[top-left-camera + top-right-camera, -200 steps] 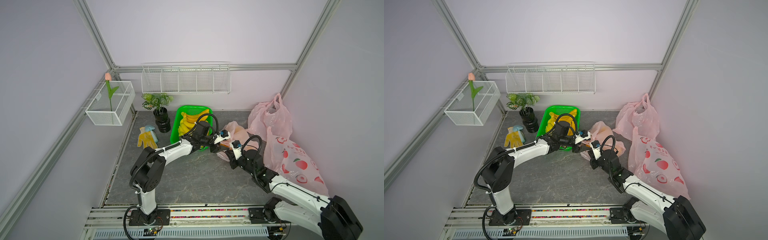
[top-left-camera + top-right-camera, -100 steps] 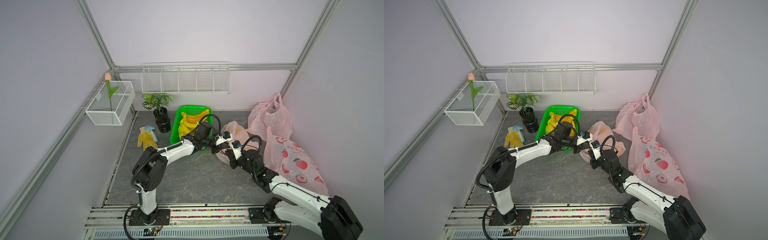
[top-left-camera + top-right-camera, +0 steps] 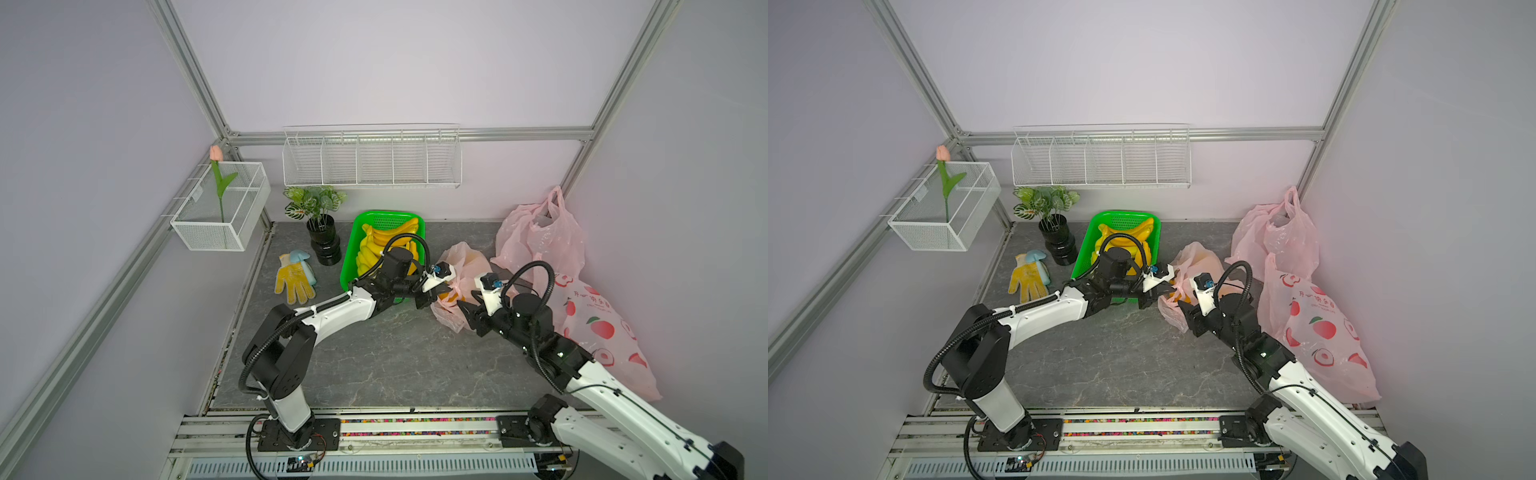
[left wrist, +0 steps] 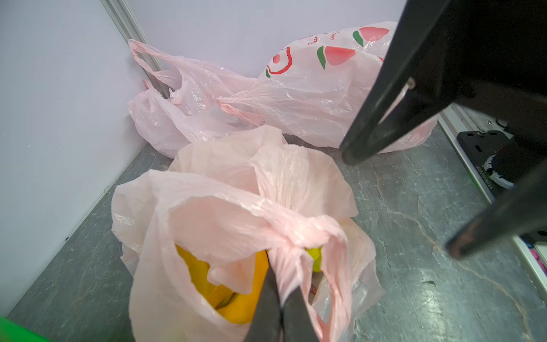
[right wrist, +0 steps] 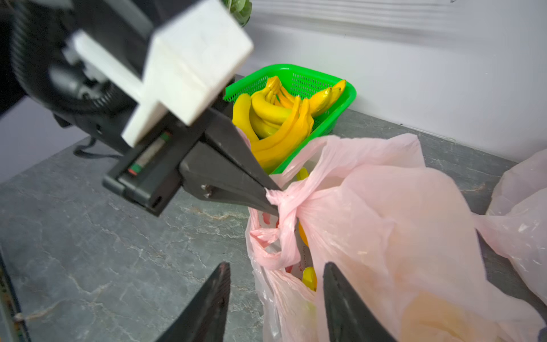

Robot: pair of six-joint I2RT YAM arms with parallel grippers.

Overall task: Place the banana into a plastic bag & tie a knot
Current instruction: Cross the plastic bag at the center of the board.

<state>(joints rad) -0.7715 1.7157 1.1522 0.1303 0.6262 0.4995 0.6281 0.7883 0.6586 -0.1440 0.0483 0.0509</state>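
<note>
banana [image 4: 207, 275] lies inside the pink plastic bag [image 3: 461, 266], just right of centre in a top view, on the table [image 3: 374, 353]. left pincer [image 5: 270, 201] has just clamped its twisted handles (knot looks loose); right pincer [image 5: 276, 266] has let go and gapes empty, so tightening likely comes next.

Materials and finish, tabletop cell as found

The plastic bag [image 4: 236, 207] is thin pink film, translucent and creased, with a soft sheen; the printed bag [image 4: 310, 97] behind it is the same film, glossier on its folds. Inside, the banana [image 4: 195, 266] has smooth yellow skin, waxy and lightly shining. The basket [image 5: 307, 80] is bright green moulded plastic with perforated walls and a glossy rim. The table [image 3: 374, 353] is a grey stone-look top with pale veining — matt, faintly reflective in patches. The left gripper [image 5: 271, 201] is matt black plastic. The wire shelf [image 3: 370, 166] is white-coated metal. The frame rail [image 3: 189, 70] is bare aluminium with a satin finish. The glove [image 3: 293, 282] is yellow knitted cloth, rough.
</note>
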